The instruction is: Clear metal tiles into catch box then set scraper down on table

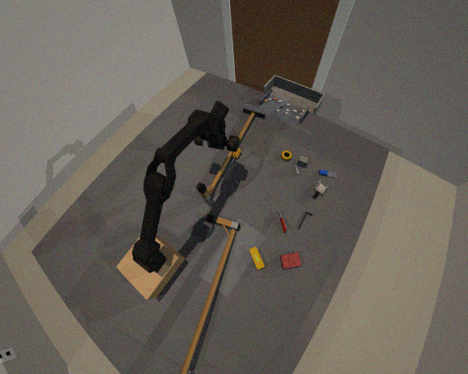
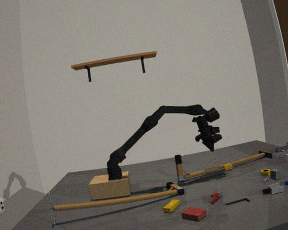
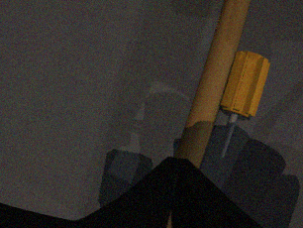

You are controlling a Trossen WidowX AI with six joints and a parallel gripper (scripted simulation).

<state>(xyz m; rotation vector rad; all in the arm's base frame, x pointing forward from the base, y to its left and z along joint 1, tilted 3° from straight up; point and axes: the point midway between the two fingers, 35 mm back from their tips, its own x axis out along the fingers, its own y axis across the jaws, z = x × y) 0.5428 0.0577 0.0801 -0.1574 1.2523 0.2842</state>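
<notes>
The long scraper (image 1: 246,124) (image 2: 247,159) (image 3: 224,50) lies on the table, its wooden shaft running away from the arm. Its black blade (image 1: 253,112) (image 2: 265,154) is beside the near end of the steel bench plate (image 1: 271,107). Its upright grip (image 2: 180,169) stands at the near end. Several small metal tiles (image 1: 288,104) are scattered on the plate. The catch box (image 1: 294,87) stands at the plate's far end; no tiles are distinguishable inside it. My gripper (image 2: 212,149) (image 3: 178,159) is shut and empty, fingertips down, above the scraper's shaft.
A yellow-handled screwdriver (image 1: 236,153) (image 2: 227,167) (image 3: 246,83) lies against the shaft. A second long wooden-shafted tool (image 1: 211,295) (image 2: 115,198) lies nearer the arm's base. Yellow tape (image 1: 287,155), red pliers (image 1: 282,223), a yellow block (image 1: 257,258) and a red block (image 1: 291,261) lie to the right.
</notes>
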